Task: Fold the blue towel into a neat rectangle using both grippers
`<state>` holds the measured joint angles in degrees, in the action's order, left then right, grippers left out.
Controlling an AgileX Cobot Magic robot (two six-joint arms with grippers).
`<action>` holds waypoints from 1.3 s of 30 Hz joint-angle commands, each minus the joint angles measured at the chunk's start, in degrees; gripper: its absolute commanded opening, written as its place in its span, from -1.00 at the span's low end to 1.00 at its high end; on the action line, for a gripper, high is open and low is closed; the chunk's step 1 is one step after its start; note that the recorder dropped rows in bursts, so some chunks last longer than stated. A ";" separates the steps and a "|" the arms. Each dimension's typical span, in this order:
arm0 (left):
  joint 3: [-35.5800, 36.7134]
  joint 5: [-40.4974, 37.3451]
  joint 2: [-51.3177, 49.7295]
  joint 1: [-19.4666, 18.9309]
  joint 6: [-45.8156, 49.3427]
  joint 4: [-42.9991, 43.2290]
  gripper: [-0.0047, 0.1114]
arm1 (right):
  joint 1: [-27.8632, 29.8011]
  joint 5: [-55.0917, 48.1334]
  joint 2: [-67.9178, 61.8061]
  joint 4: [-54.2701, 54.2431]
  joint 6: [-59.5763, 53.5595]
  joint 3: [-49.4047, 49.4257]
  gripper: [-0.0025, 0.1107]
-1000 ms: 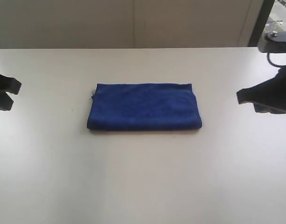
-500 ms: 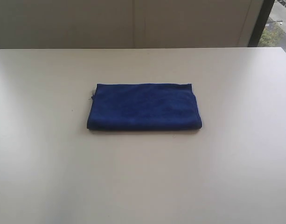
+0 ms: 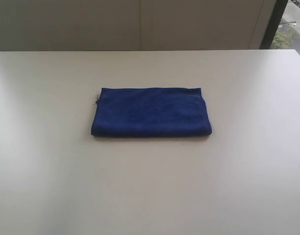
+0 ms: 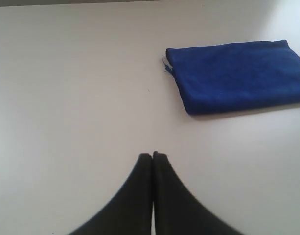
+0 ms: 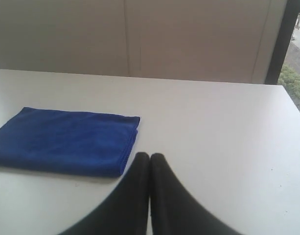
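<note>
You now see neither arm end in the exterior view. A second ago the left gripper (image 4: 152,155) shows as a dark shape at that view's left edge and the right gripper (image 5: 150,155) reaches in from the right edge, and half a second ago both edges are already clear of them. You find them now only in their own wrist views, each with its jaws pressed together above the table (image 4: 66,98), near the towel (image 4: 238,76) but not touching it.
</note>
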<state>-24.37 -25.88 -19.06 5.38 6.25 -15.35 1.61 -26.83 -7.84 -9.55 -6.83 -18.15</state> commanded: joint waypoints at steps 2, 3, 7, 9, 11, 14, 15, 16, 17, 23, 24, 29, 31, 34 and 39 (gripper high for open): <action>0.38 -0.45 0.30 -0.04 -0.06 -0.70 -0.92 | 0.17 -0.01 0.36 0.22 -0.43 0.24 -0.96; 0.38 -0.45 0.30 -0.04 -0.06 -0.70 -0.92 | 0.17 -0.01 0.36 0.22 -0.43 0.24 -0.96; 0.38 -0.45 0.30 -0.04 -0.06 -0.70 -0.92 | 0.17 0.37 0.36 0.11 -0.43 0.85 -0.96; 0.38 -0.45 0.30 -0.04 -0.06 -0.70 -0.92 | 0.17 0.37 0.80 0.11 -0.43 2.24 -0.96; 0.38 -0.45 0.30 -0.04 -0.06 -0.70 -0.92 | 0.17 0.37 2.32 0.27 -0.43 3.84 -0.96; 0.38 -0.45 0.30 -0.04 -0.06 -0.70 -0.92 | 0.17 0.37 5.75 0.47 -0.43 7.76 -0.96; 0.38 -0.45 0.30 -0.04 -0.06 -0.70 -0.92 | 0.17 1.11 7.03 0.52 -0.43 8.79 -0.96; 0.38 -0.45 0.30 -0.04 -0.06 -0.70 -0.92 | 0.17 1.78 7.84 0.52 -0.43 9.43 -0.96; 0.38 -0.45 0.30 -0.04 -0.06 -0.70 -0.92 | 0.17 1.64 7.84 0.64 -0.43 10.04 -0.96; 0.38 -0.61 0.30 -0.04 -0.06 -0.70 -0.92 | 0.17 1.75 7.84 1.32 -0.43 11.61 -0.96; 0.38 -0.61 0.30 -0.04 -0.06 -0.70 -0.92 | 0.17 1.75 7.84 1.32 -0.43 11.61 -0.96; 0.38 -0.69 0.30 -0.04 -0.06 -0.70 -0.92 | 2.03 1.75 7.84 1.47 -0.43 11.60 -0.96; 0.38 -0.69 0.30 -0.04 -0.06 -0.70 -0.92 | 3.34 2.31 7.84 3.08 -0.56 12.16 -0.96; 0.38 -0.69 0.30 -0.04 -0.06 -0.70 -0.92 | 5.18 3.08 7.84 4.42 -0.45 13.63 -0.96; 0.38 -0.69 0.30 -0.04 -0.06 -0.70 -0.92 | 5.90 4.40 7.84 6.24 4.65 16.50 -0.96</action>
<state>-24.37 -26.29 -19.06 5.38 6.25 -15.35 7.01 -23.98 -0.30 -5.25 -5.31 -3.13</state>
